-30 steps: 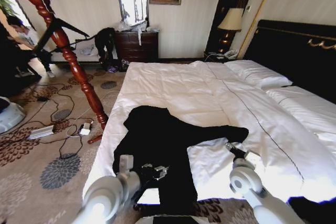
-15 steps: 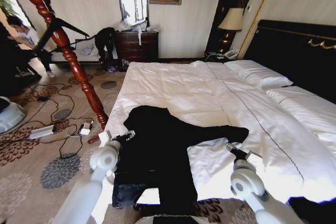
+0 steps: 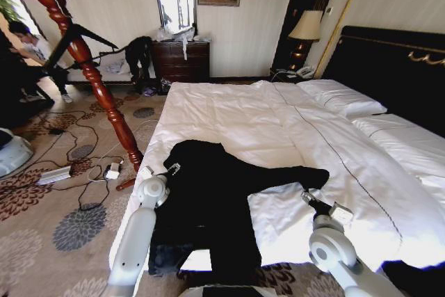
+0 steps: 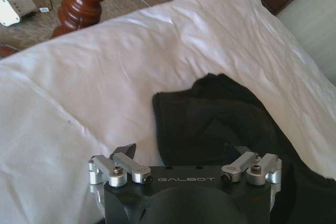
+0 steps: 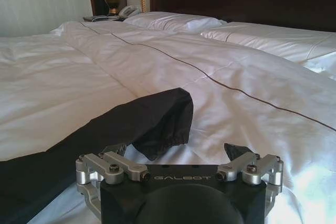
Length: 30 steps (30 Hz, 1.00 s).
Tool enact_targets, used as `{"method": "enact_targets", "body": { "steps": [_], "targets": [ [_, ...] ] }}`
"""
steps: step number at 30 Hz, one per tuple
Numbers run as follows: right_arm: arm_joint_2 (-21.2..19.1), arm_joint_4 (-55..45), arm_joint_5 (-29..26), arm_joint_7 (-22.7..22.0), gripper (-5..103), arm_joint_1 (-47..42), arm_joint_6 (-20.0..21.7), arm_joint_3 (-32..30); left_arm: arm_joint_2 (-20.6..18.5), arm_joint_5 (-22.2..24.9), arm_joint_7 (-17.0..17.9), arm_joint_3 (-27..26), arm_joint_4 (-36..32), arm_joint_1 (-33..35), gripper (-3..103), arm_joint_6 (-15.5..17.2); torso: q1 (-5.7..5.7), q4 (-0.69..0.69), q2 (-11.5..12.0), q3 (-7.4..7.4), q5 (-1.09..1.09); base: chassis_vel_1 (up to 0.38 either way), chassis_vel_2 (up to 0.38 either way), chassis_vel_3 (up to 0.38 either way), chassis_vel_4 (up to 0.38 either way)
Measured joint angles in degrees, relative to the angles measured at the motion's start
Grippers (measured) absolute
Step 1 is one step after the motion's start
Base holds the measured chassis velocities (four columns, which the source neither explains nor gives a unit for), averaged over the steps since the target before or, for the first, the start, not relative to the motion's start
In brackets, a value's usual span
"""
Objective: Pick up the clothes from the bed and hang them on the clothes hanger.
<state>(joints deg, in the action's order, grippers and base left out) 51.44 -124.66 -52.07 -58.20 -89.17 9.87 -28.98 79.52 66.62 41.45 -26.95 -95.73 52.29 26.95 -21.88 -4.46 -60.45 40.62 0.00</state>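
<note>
Clothes [image 3: 222, 199] flat on bed [image 3: 278, 123], lower centre. Left gripper [image 3: 161, 170] jaws apart beside collar; right gripper [image 3: 307, 199] jaws apart near cuff.

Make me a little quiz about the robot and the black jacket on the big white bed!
1. True or false: the black jacket lies flat on the bed.
2. Which gripper is by the jacket's sleeve cuff? A. left gripper B. right gripper
3. Fill in: both grippers' fingers are ____.

Key
1. True: it is spread on the white duvet.
2. B: the right gripper sits just short of the cuff; the left one is at the jacket's other edge, near the collar end.
3. Open: neither holds anything.
</note>
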Motion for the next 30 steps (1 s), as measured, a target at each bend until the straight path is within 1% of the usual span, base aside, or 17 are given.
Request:
{"method": "enact_targets", "body": {
  "steps": [1, 2, 5, 6, 9, 11, 15, 17, 19, 20, 21, 22, 23, 24, 26, 30],
  "targets": [
    [-0.1, 0.0, -0.1, 0.0, 100, 0.1, 0.0, 0.1, -0.2, 0.0, -0.1, -0.5, 0.2, -0.1, 88, -0.4, 0.00, 0.01, 0.0, 0.00, -0.01, 0.000, 0.000, 0.000, 0.000],
    [-0.1, 0.1, -0.1, 0.0, 100, 0.2, 0.0, 0.1, -0.4, 0.1, -0.1, -0.6, 0.2, -0.2, 88, -0.5, 0.00, 0.02, 0.0, 0.00, -0.01, 0.000, 0.000, 0.000, 0.000],
    [0.0, 0.3, -0.1, -0.1, 100, 0.1, 0.0, 0.4, -1.2, 0.7, -0.3, -0.6, 0.7, -1.0, 72, -0.8, 0.00, 0.01, 0.0, 0.00, -0.01, 0.000, 0.000, 0.000, 0.000],
    [0.0, 0.3, -0.1, -0.1, 100, 0.1, 0.0, 0.4, -1.2, 0.7, -0.3, -0.6, 0.7, -1.0, 72, -0.8, 0.00, 0.01, 0.0, 0.00, -0.01, 0.000, 0.000, 0.000, 0.000],
    [0.0, 0.3, -0.1, -0.1, 100, 0.0, 0.0, 0.6, -1.6, 1.5, -0.4, -0.2, 1.1, -1.9, 56, -0.7, 0.00, -0.01, 0.0, 0.00, -0.01, 0.000, 0.000, 0.000, 0.000],
    [0.0, 0.3, -0.1, -0.2, 100, 0.0, 0.0, 0.6, -1.7, 1.6, -0.4, -0.1, 1.2, -2.0, 56, -0.6, 0.00, -0.01, 0.0, 0.00, -0.01, 0.000, 0.000, 0.000, 0.000],
    [0.2, 0.4, 0.0, -0.3, 100, -0.3, -0.1, 0.6, -2.0, 3.1, -0.5, -0.9, 0.7, -1.6, 34, 1.0, 0.01, -0.01, 0.0, -0.01, -0.01, 0.000, 0.000, 0.000, 0.000],
    [0.3, 0.5, 0.1, -0.3, 100, -0.4, -0.1, 0.6, -1.9, 3.5, -0.5, -1.6, 0.5, -1.3, 34, 1.6, 0.01, -0.01, 0.0, -0.01, 0.00, 0.000, 0.000, 0.000, 0.000],
    [0.4, 0.6, 0.2, -0.3, 100, -0.5, -0.2, 0.6, -1.5, 4.9, -0.6, -3.3, 0.2, -0.7, 25, 2.8, 0.01, 0.01, 0.0, -0.01, -0.01, 0.000, 0.000, 0.000, 0.000],
    [0.4, 0.8, 0.2, -0.3, 100, -0.6, -0.2, 0.6, -1.4, 5.5, -1.0, -4.1, 0.3, -0.3, 30, 3.3, 0.01, 0.01, 0.0, -0.01, -0.01, 0.000, 0.000, 0.000, 0.000],
    [0.4, 0.9, 0.3, -0.3, 100, -0.6, -0.2, 0.7, -1.3, 5.8, -1.5, -4.6, 0.4, -0.1, 30, 3.6, 0.02, 0.01, 0.0, -0.01, -0.01, 0.000, 0.000, 0.000, 0.000],
    [0.4, 1.0, 0.3, -0.3, 100, -0.6, -0.2, 0.8, -1.3, 6.2, -2.4, -5.1, 0.7, 0.1, 36, 4.2, 0.01, 0.01, 0.0, -0.01, -0.01, 0.000, 0.000, 0.000, 0.000],
    [0.4, 1.0, 0.3, -0.3, 100, -0.6, -0.2, 0.8, -1.3, 6.2, -2.4, -5.1, 0.7, 0.1, 36, 4.2, 0.01, 0.01, 0.0, -0.01, -0.01, 0.000, 0.000, 0.000, 0.000],
    [0.3, 1.2, 0.3, -0.3, 100, -0.6, -0.2, 0.9, -1.2, 6.6, -3.3, -5.6, 1.2, 0.1, 47, 4.7, 0.01, 0.00, 0.0, -0.01, -0.01, 0.000, 0.000, 0.000, 0.000],
    [0.3, 1.3, 0.3, -0.3, 100, -0.5, -0.3, 1.0, -0.9, 6.9, -3.9, -5.9, 1.8, 0.0, 47, 4.9, 0.01, 0.01, 0.0, -0.01, -0.01, 0.000, 0.000, 0.000, 0.000],
    [0.0, 1.7, 0.3, -0.4, 100, -0.5, -0.3, 1.1, 0.3, 6.2, -6.1, -5.9, 4.8, -1.7, 69, 5.1, 0.01, 0.00, 0.0, 0.00, 0.00, 0.000, 0.000, 0.000, 0.000]
  ]
}}
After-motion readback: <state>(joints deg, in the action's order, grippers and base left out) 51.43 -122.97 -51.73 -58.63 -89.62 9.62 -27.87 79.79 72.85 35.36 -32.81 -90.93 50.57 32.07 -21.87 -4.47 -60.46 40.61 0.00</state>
